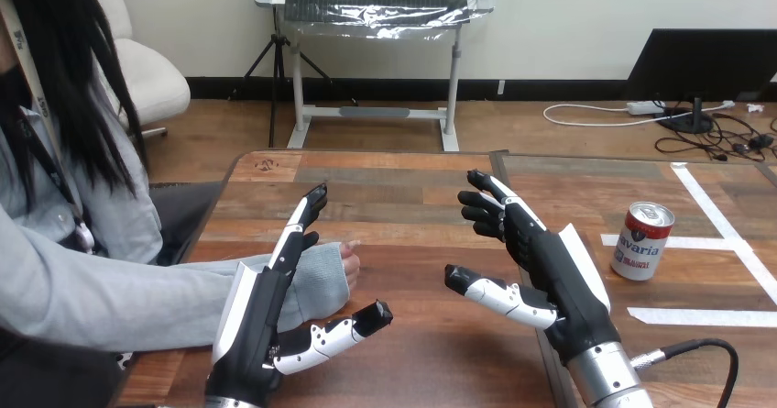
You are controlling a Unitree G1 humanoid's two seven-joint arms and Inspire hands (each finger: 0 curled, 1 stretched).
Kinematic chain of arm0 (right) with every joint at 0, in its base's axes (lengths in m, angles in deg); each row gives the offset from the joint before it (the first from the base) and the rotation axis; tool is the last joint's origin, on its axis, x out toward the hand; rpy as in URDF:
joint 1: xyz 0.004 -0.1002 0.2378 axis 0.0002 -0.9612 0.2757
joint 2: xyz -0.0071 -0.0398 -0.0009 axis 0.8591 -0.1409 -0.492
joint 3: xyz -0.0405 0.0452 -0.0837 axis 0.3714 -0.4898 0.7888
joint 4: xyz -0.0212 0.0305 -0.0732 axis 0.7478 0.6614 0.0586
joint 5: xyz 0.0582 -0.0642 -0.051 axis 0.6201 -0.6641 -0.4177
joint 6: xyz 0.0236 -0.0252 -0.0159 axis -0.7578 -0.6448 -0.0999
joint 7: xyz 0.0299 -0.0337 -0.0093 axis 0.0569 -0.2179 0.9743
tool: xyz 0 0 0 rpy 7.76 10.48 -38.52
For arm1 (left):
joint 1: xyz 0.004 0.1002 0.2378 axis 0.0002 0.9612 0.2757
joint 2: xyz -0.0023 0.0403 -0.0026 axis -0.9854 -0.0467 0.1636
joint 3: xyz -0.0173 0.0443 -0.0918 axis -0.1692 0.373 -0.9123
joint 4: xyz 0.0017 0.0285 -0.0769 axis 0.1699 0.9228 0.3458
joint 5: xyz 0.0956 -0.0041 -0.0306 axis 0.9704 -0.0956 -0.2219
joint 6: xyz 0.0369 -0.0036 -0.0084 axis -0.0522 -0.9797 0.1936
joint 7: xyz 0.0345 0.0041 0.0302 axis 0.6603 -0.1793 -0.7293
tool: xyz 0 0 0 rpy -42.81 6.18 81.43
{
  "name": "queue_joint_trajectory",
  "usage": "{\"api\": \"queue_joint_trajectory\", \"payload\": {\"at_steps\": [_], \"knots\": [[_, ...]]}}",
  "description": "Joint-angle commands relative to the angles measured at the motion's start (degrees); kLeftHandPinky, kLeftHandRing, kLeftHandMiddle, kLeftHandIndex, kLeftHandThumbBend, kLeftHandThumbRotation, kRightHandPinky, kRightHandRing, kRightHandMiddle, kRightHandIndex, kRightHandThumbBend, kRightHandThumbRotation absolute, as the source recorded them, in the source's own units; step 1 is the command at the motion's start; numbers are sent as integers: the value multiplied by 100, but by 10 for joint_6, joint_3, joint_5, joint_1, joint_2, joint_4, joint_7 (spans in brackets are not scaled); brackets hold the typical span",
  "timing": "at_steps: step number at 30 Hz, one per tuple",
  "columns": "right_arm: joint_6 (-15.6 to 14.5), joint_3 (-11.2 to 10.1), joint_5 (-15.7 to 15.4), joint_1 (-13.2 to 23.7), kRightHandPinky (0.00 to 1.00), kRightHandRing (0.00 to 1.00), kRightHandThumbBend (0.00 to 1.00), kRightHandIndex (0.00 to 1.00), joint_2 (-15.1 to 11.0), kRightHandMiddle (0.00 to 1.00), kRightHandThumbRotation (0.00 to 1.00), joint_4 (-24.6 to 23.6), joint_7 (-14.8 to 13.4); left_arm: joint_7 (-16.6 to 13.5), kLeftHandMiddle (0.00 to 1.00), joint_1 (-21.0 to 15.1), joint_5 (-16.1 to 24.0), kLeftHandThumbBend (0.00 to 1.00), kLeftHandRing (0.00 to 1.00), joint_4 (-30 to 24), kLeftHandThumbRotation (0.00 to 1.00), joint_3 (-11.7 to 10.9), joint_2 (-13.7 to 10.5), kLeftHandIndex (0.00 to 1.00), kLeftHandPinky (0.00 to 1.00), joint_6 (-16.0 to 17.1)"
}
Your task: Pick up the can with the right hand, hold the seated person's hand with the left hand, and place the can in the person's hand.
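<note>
Right hand (559, 275) and left hand (257, 325) open; can (641, 241) not yet taken.
The can stands upright on the worktop (412, 197), right of the right hand; better to reach sideways and grip its middle.

You have two matching hands here. Your left hand (255, 330) is black in the body, with a long white shell down its back. Its fingers (295, 232) are jointed in white and black segments with black tips, and its thumb (330, 337) has white plates over black. Your right hand (561, 275) shows a black palm, chunky black finger segments and a white shell along its outer side. Near the table (431, 362) front edge, a black wrist collar meets the round silver forearm (607, 379).
</note>
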Motion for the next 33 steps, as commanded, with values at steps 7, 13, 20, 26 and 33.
{"api": "queue_joint_trajectory", "payload": {"at_steps": [7,13,20,26,33], "knots": [[20,-4,4,36,85,85,100,92,-3,87,54,-20,-7,10,95,-39,-15,100,96,-6,55,-8,2,95,89,10],[18,-4,0,35,84,85,100,91,-4,86,54,-24,-12,15,95,-39,-19,100,96,-6,54,-9,2,95,90,12],[13,-4,-10,33,84,84,100,91,-6,86,54,-31,-27,15,96,-38,-15,100,96,-9,55,-10,-1,95,90,8],[13,-4,-11,34,84,84,100,91,-9,87,54,-35,-32,14,95,-36,-15,100,96,-12,55,-11,-1,95,90,8],[15,-6,-15,37,84,84,100,91,-14,87,54,-40,-41,25,95,-34,-25,100,96,-12,54,-12,-2,95,90,12]]}}
